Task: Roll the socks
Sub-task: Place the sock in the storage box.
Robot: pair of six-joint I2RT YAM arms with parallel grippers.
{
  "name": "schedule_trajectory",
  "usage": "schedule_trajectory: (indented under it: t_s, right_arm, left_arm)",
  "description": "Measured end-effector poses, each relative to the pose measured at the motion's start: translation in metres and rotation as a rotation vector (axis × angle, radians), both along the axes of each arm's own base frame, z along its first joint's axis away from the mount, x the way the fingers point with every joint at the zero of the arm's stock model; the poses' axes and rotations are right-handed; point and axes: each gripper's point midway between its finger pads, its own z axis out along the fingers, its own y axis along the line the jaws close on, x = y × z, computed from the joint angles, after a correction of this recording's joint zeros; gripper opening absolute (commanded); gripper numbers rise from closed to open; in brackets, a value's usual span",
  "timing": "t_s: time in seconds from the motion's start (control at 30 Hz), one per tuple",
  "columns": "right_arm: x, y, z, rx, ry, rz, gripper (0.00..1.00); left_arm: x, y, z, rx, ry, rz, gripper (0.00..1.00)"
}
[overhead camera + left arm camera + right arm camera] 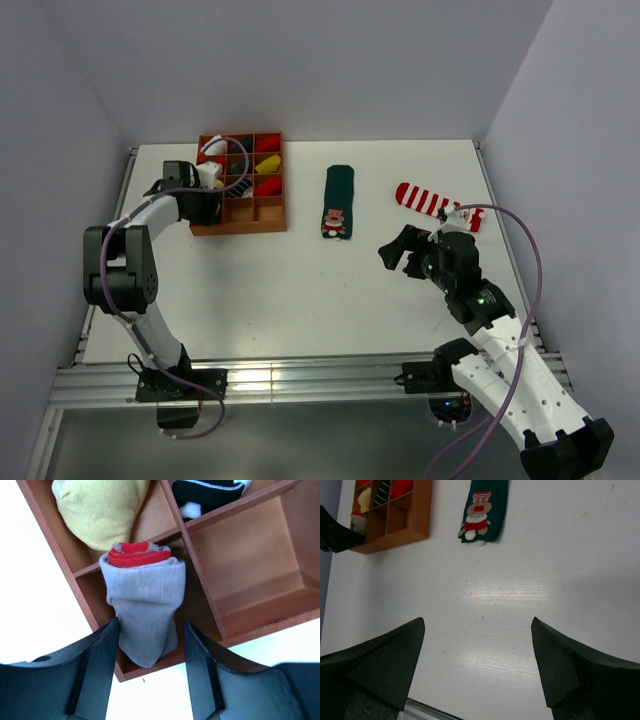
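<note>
White table (300, 290), rolled sock (145, 600) in organizer (260, 620)

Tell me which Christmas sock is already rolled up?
The beige sock with the red toe, in the wooden tray at the left gripper; the dark green sock and the striped sock lie flat on the table.

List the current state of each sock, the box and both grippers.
beige sock: rolled, sitting in an edge compartment of the wooden box
dark green sock: flat, unrolled, on the table
striped sock: flat, unrolled, on the table
wooden box: partly filled, some compartments empty
left gripper: open, straddling the beige sock
right gripper: open, empty, above the table
</note>
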Motion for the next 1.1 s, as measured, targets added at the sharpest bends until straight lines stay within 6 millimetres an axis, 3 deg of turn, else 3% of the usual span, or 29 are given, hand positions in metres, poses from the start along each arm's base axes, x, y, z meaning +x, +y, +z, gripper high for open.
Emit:
schedule_trajectory:
  t_s: [0.2,0.37,0.5,0.63,0.77,1.1]
  right_arm:
    - [0.0,0.0,0.0,0.0,0.0,0.001,0.93]
    - [0.0,0.0,0.0,0.0,0.0,0.001,0.93]
    - [0.0,0.0,0.0,0.001,0.001,0.002,0.93]
    - [0.0,0.0,0.0,0.001,0.001,0.002,0.93]
    - [0.0,0.0,0.0,0.001,0.001,0.002,0.93]
    - [-0.001,0.001,0.0,0.005,0.001,0.008,0.93]
  left_arm:
    - [-0.006,-0.004,0.011,-0.026,-0.016,-0.003,0.59]
    - [-0.005,-0.01,0.036,-0.064,-0.088,0.006,0.59]
    - [0.009,-0.013,0.062,-0.114,-0.192,0.044,0.49]
    - [0.022,-0.013,0.072,-0.154,-0.251,0.103,0.38]
    - [0.029,-0.008,0.067,-0.162,-0.258,0.157,0.33]
    - [0.03,0.003,0.023,-0.128,-0.171,0.248,0.29]
